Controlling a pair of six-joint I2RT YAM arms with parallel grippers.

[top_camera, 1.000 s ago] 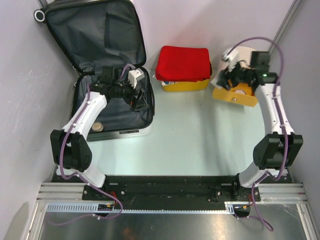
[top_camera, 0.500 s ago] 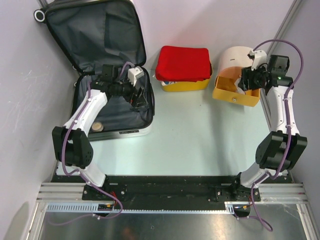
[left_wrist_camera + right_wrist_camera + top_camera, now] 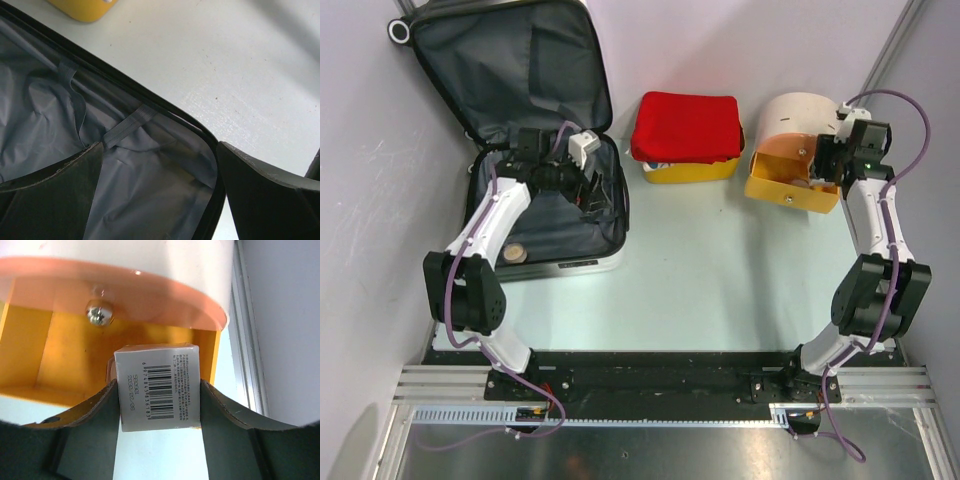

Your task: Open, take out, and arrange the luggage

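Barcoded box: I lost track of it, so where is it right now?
In the right wrist view, the barcoded box is clamped in the right gripper, at the open orange drawer on the right side.

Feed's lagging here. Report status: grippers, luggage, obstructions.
Left gripper open, empty, over luggage lining. Right gripper shut on white barcode box at orange drawer. Luggage open, lid up. Yellow basket beside it, not blocking.
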